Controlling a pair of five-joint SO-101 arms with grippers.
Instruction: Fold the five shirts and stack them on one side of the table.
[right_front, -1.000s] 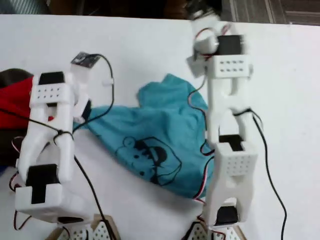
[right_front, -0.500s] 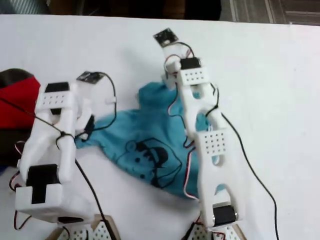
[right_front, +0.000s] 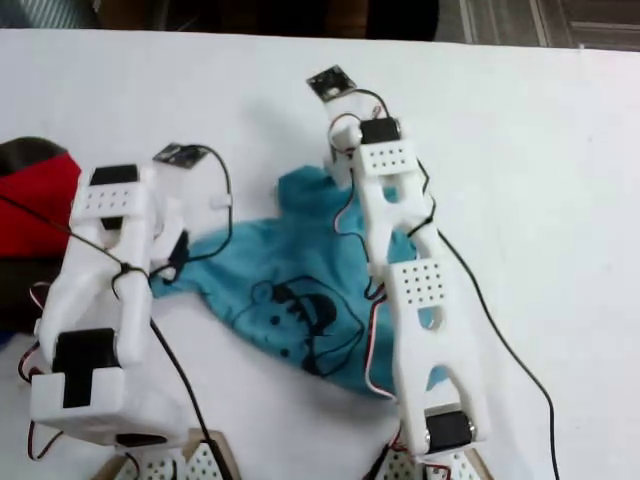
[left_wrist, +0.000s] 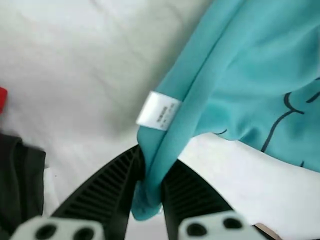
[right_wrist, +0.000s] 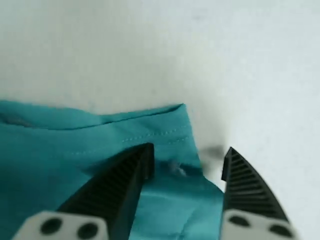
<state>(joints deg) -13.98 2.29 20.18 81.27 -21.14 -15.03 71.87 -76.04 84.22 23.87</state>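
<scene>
Left gripper (left_wrist: 152, 161): jaws narrow, pinched on a rolled edge of the teal shirt (left_wrist: 240, 75), with the fabric bunched between the ribbed pads and a small tuft poking out below them. A white sewn-in label (left_wrist: 158, 111) stands out from the seam just beside the grip, so the held part is likely a side seam or hem. Probable purpose: to anchor or tension that side while the other arm works. Right gripper (right_wrist: 189, 150): jaws wide and holding nothing, set astride a stitched corner of the shirt (right_wrist: 75, 150). One finger is over the cloth and the other is over bare table beyond the edge. It looks placed to pinch that corner so the garment can be drawn out flat. Teal shirt (right_front: 300, 290): lies near the middle of the white table (right_front: 560, 150), between and partly under the two arms. It is rumpled, unevenly spread and not yet folded. A dark line-drawn cartoon figure faces up, and the hem at the right-hand corner shows a double row of stitching. Other items: a red garment (right_front: 40, 195) and a dark garment (right_front: 20, 150) heaped at the table's left edge, well apart from the teal shirt. Whether they are folded cannot be told.
</scene>
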